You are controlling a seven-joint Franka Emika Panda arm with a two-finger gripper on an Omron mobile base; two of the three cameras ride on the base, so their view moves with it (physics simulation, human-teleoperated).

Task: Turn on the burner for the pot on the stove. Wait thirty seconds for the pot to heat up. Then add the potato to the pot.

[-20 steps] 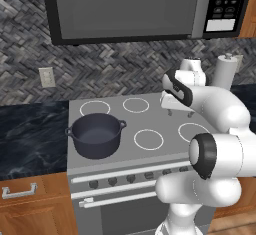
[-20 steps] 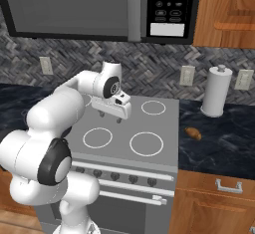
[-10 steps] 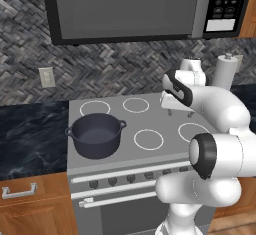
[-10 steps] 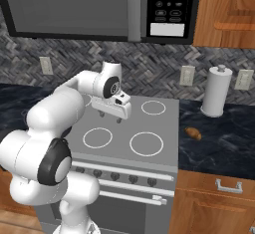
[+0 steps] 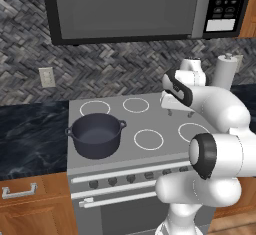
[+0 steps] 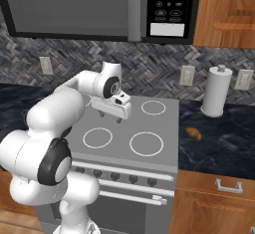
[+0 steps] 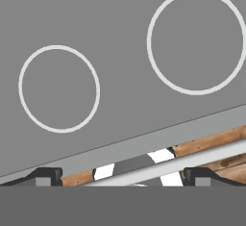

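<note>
Two small loop handles are showing on the pot point(image 5: 96, 135), which is sitting on the front left ring of the stove point(image 5: 150, 121) in the left base view, with the row of dark knobs point(image 5: 131, 178) running below it along the front. In that view the white arm is reaching over the right half of the stove top, and the gripper point(image 5: 180, 112) is hanging above the bare surface, well apart from the pot. From the right base view, the gripper point(image 6: 110, 115) is hovering over the middle of the stove point(image 6: 159, 128), pointing down, while the potato point(image 6: 193, 133) is lying on the dark worktop point(image 6: 224, 143) just right of the stove, in front of the paper towel roll point(image 6: 216, 91). In the hand view, the fingers point(image 7: 48, 176) are standing spread wide, holding nothing, and two white rings are lying on the grey stove top point(image 7: 120, 76) beyond them.
</note>
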